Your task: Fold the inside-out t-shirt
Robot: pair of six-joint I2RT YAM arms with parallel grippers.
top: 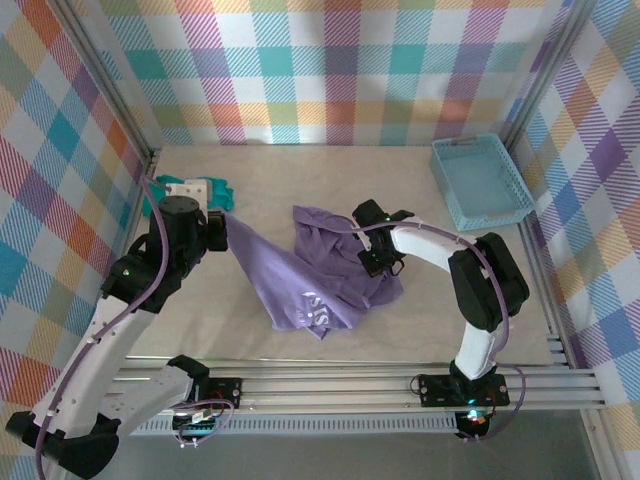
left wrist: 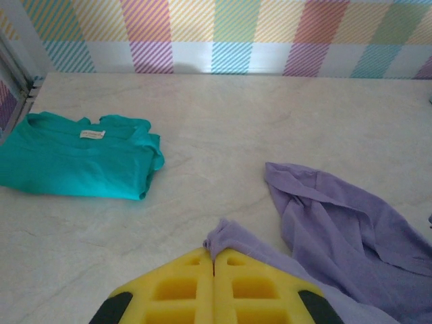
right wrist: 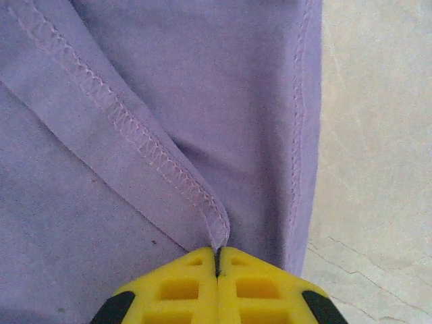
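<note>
Checked walls [top: 350, 70] in pastel colours enclose a pale marbled desk [top: 300, 180] on three sides

Item 1, the inside-out t-shirt [top: 310, 270]: lavender fabric, crumpled, spread between the two sets of jaws near the middle of the desk. White lettering [top: 313, 310] shows on the part nearest the arm bases. Seam stitching faces outward in the right wrist view, where the shirt [right wrist: 135, 101] covers most of the frame.

Item 2, left jaws: together, clamped on a small bunched edge of the shirt [left wrist: 337, 229]. From this grip the cloth runs taut, down and to the right, towards the right jaws.

Item 3, right jaws: together, clamped on a stitched hem fold [right wrist: 169, 169] at the shirt's opposite side. Bare desk lies just to the right of them.

Item 4, teal folded garment [left wrist: 74, 162]: flat on the desk, beyond the left jaws and to their left, well apart from the shirt.

Item 5, light blue basket [top: 483, 180]: beyond the right jaws and to their right, in the far corner
</note>
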